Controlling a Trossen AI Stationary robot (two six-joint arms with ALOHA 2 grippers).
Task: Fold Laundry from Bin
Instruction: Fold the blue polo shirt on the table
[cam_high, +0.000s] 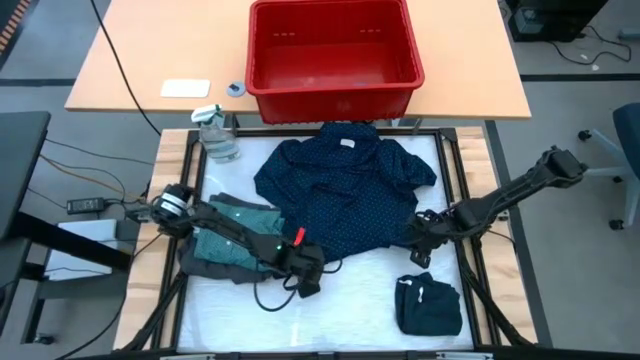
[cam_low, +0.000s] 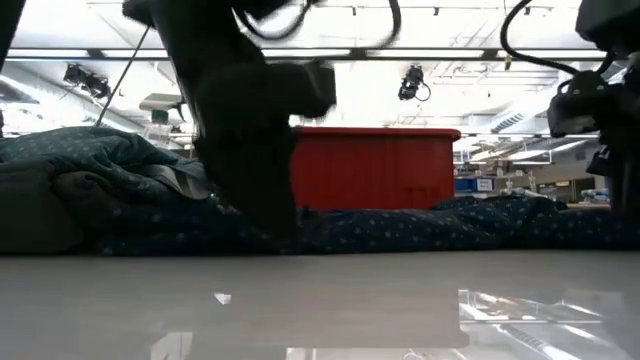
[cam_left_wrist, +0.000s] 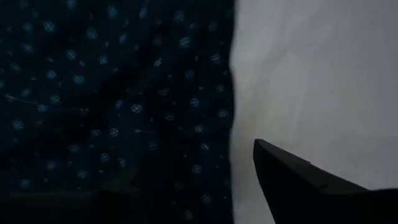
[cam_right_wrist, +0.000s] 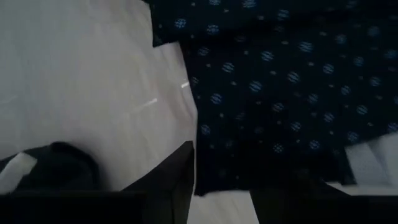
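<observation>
Left gripper (cam_high: 308, 272) sits low at the near-left hem of the navy dotted shirt (cam_high: 345, 195); its wrist view shows one finger (cam_left_wrist: 292, 180) over bare white counter (cam_high: 350, 300) right at the cloth's edge, the other side lost in dark fabric, so whether its jaws have the hem cannot be told. Right gripper (cam_high: 425, 232) is down at the shirt's near-right edge; its wrist view shows fingers (cam_right_wrist: 180, 180) straddling that hem, jaws parted, no firm pinch visible. The shirt lies spread but rumpled mid-counter, in front of the red bin (cam_high: 333, 55), which looks emptied. A teal-green dotted piece (cam_high: 232, 240) lies under the left arm, and a dark folded bundle (cam_high: 428, 305) sits near right. Step judged: taking both near corners to pull the shirt flat. Next move calls for both jaws clenched on the hem, then a short pull toward the near side, and release.
</observation>
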